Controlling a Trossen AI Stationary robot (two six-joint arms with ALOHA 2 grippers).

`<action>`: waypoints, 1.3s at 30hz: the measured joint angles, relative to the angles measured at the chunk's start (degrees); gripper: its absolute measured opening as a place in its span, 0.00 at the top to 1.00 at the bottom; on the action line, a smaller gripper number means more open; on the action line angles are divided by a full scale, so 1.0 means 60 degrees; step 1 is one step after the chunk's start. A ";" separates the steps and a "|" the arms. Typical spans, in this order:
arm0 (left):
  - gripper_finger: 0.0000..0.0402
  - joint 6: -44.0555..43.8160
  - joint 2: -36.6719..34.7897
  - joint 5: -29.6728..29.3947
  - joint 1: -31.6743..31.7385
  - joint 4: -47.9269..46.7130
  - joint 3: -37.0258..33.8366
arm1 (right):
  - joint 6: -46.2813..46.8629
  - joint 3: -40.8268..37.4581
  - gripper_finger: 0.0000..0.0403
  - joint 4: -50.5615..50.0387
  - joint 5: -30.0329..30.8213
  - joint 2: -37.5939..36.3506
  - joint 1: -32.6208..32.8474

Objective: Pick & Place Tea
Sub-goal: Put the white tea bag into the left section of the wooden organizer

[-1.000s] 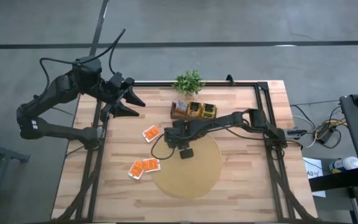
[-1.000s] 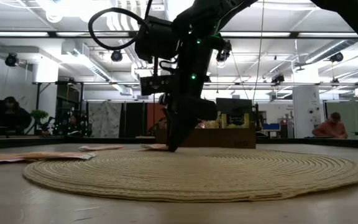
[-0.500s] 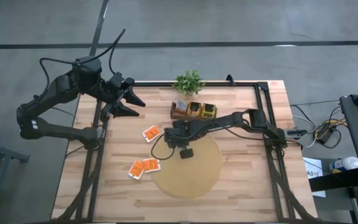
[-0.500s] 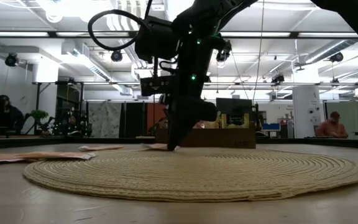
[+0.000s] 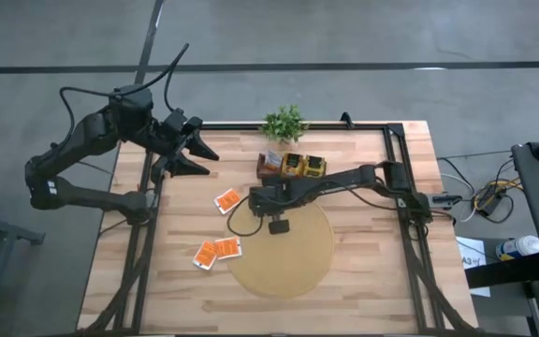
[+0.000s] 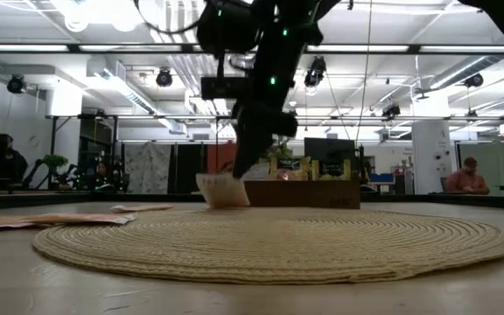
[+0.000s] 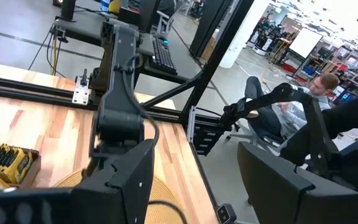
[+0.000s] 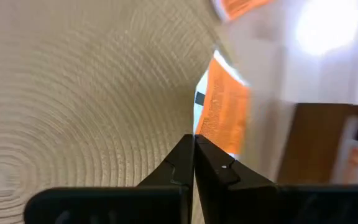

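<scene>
Since a second ago the right gripper (image 8: 194, 144) has lifted, jaws pinched on an orange tea packet (image 8: 224, 118) hanging ahead of them over the mat (image 6: 278, 245). Left gripper (image 5: 197, 148) waits open; three more orange packets (image 5: 216, 251) are left.

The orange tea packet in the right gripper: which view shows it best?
Right wrist view: the orange tea packet is near the middle of the frame, pinched at its edge by the shut right gripper. Low view shows it dangling, pale. High view hides it; left wrist misses it.
</scene>
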 joint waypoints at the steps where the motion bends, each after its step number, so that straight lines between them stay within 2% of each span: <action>1: 0.44 -0.0026 0.0000 0.0001 0.0000 0.0000 0.0000 | 0.0070 0.0026 0.98 -0.0038 -0.0002 -0.0138 -0.0002; 9: 0.44 -0.0038 0.0000 0.0018 0.0003 0.0029 0.0000 | 0.0515 0.0315 0.98 -0.0200 -0.0339 -0.1396 -0.0235; 17: 0.44 -0.0041 -0.0007 0.0015 0.0003 0.0091 0.0000 | 0.0704 0.0224 0.98 -0.0199 -0.0376 -0.2630 -0.1234; 27: 0.44 -0.0066 -0.0036 -0.0011 0.0003 0.0084 0.0000 | 0.0555 0.0149 0.98 -0.0186 -0.2646 -0.2955 -0.2608; 32: 0.44 -0.0070 -0.0073 -0.0011 0.0001 0.0080 0.0000 | 0.0487 -0.0111 0.98 -0.0199 -0.3052 -0.2963 -0.3184; 36: 0.44 -0.0066 -0.0091 -0.0011 0.0003 0.0080 0.0000 | 0.0497 -0.0358 0.98 -0.0123 -0.3766 -0.2966 -0.3612; 39: 0.44 -0.0059 -0.0091 -0.0011 0.0003 0.0080 0.0000 | 0.0533 -0.0715 0.98 -0.0122 -0.3859 -0.2965 -0.3814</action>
